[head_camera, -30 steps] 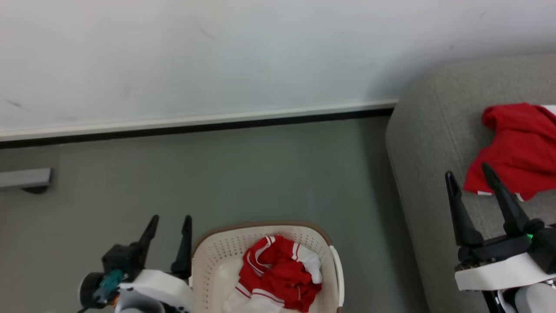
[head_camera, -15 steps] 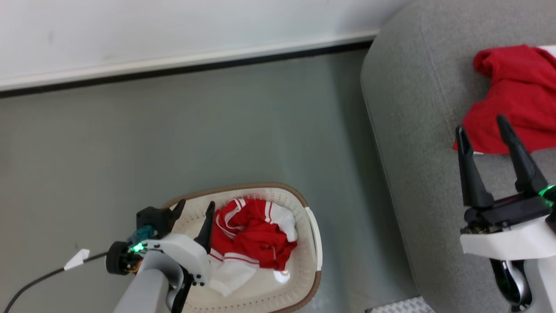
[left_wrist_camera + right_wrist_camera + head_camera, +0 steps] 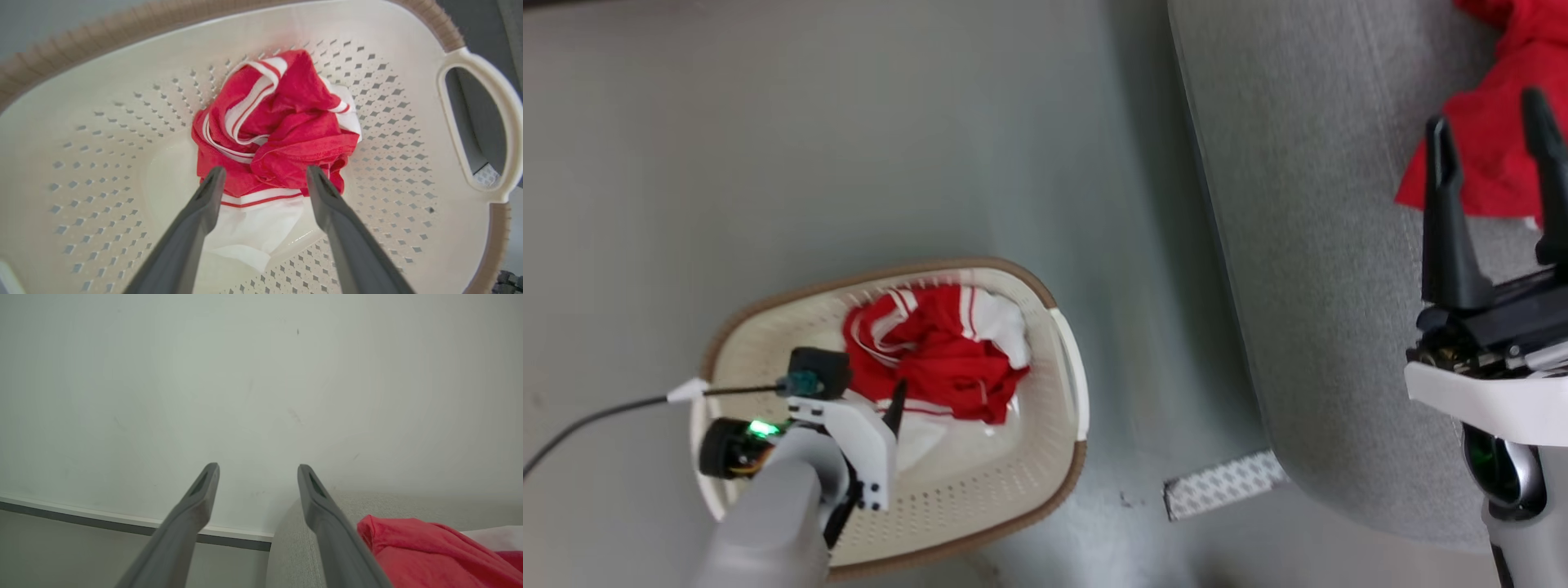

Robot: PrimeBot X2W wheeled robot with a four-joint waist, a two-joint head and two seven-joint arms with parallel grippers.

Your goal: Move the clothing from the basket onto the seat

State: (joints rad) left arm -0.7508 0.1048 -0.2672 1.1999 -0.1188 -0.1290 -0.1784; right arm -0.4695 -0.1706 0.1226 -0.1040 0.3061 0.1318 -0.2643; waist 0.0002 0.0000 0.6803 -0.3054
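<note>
My left gripper (image 3: 264, 176) points, jaws spread and empty, at the clothing (image 3: 282, 130) heaped mid-frame in the basket (image 3: 102, 134). My right gripper (image 3: 1489, 110), equally spread, hovers at the right edge over the seat (image 3: 1307, 245) beside another red garment (image 3: 1490, 171).

The oval cream plastic basket (image 3: 980, 482) stands on the grey floor (image 3: 768, 122) with a crumpled red striped garment (image 3: 931, 351) inside it, and right of the basket the grey woven sofa (image 3: 1298, 245) carries another red garment (image 3: 1490, 163).
</note>
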